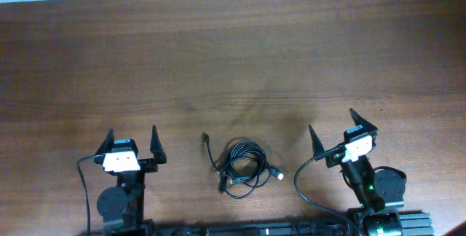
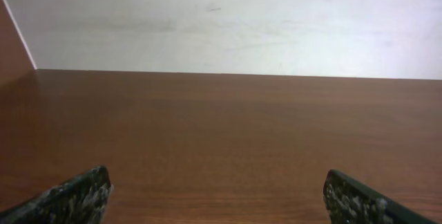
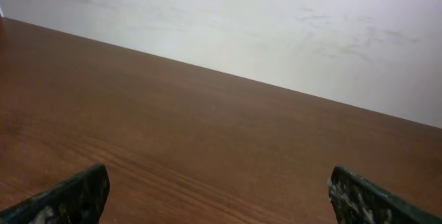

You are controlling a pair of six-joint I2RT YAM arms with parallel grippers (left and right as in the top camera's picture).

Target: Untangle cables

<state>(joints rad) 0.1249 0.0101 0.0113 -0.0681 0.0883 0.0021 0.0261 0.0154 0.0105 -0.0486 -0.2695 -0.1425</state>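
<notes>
Since neither wrist view shows anything but bare wood and a pale wall (image 2: 221, 16), only the overhead view places the cables (image 1: 244, 167). They lie as one small black bundle on the surface (image 1: 233, 54), toward its 6 o'clock edge, between the two arms and touching neither. The left jaws sit well off at the bundle's 9 o'clock and the right jaws at its 3 o'clock. Both pairs are spread wide and hold nothing.

The bundle is a loose coil of overlapping loops. One tail (image 1: 207, 143) runs out toward 10 o'clock and ends in a small plug. A second plug (image 1: 277, 174) sticks out at about 4 o'clock, and a third end (image 1: 222, 186) hangs off near 7 o'clock. How many cords there are, and where they cross, is too small to tell.

The cords look thin, light and limp, so they will likely drag the whole coil along when pulled and slip through a loose pinch. The stiffer plug ends seem the better places to grip. One sensible plan is for the left jaws to take the 10 o'clock tail while the right jaws pin or take the 4 o'clock plug, then draw apart gently. A hard pull could tighten any knot.
</notes>
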